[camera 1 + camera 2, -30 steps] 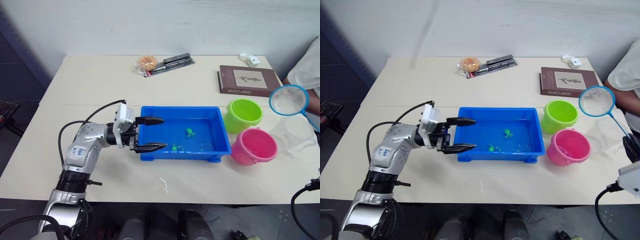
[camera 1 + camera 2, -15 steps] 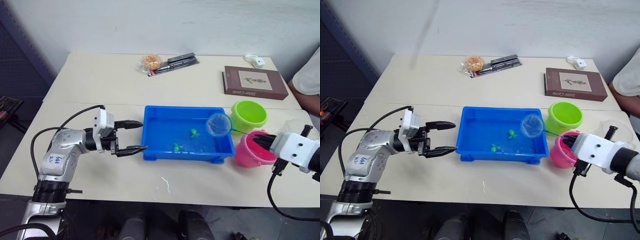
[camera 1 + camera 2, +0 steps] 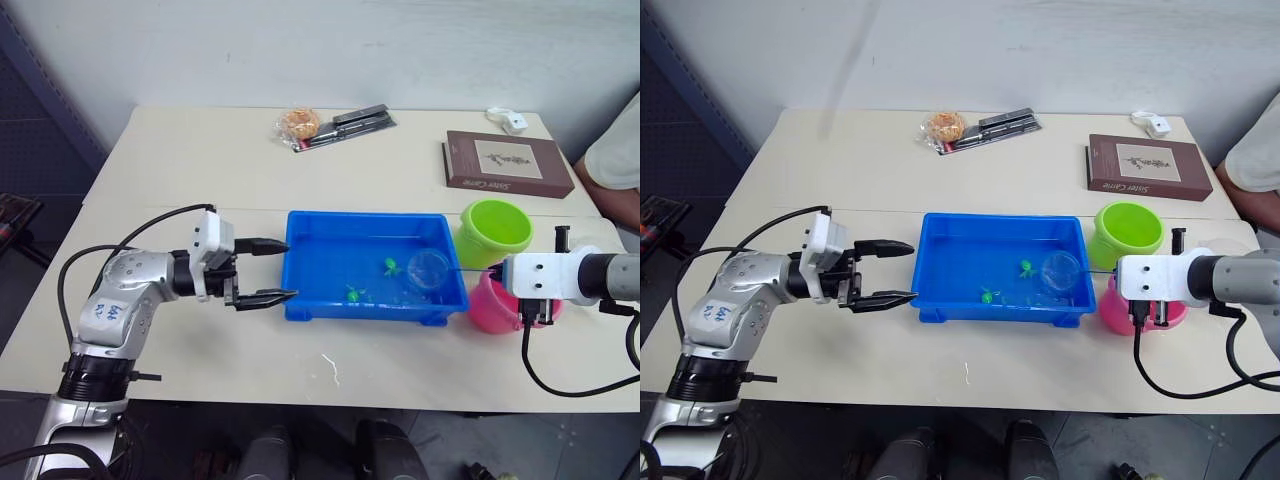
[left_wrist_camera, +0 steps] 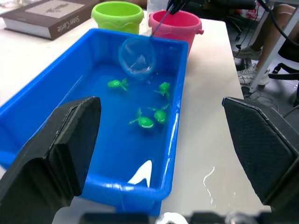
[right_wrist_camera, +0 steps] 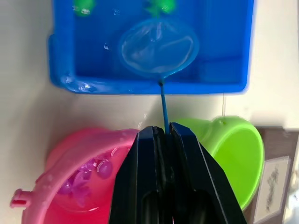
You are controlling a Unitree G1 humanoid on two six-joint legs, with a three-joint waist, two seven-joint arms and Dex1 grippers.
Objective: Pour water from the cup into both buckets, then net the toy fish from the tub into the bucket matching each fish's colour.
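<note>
While the left gripper (image 3: pixel 268 270) hovers with jaws spread wide and empty just outside the end of the shallow bright blue plastic tub (image 3: pixel 330 232), the right gripper (image 5: pixel 163 136) has its jaws clamped on the thin blue handle of a small round net (image 3: pixel 431 269), whose hoop hangs over the tub's opposite end. Four tiny green plastic fish (image 4: pixel 142 122) lie in the tub's water. Beside that end stand the lime-green bucket (image 3: pixel 491 231) and the pink bucket (image 5: pixel 88 183), which holds pink fish (image 5: pixel 78 184), all on the cream bench (image 3: pixel 200 170).
</note>
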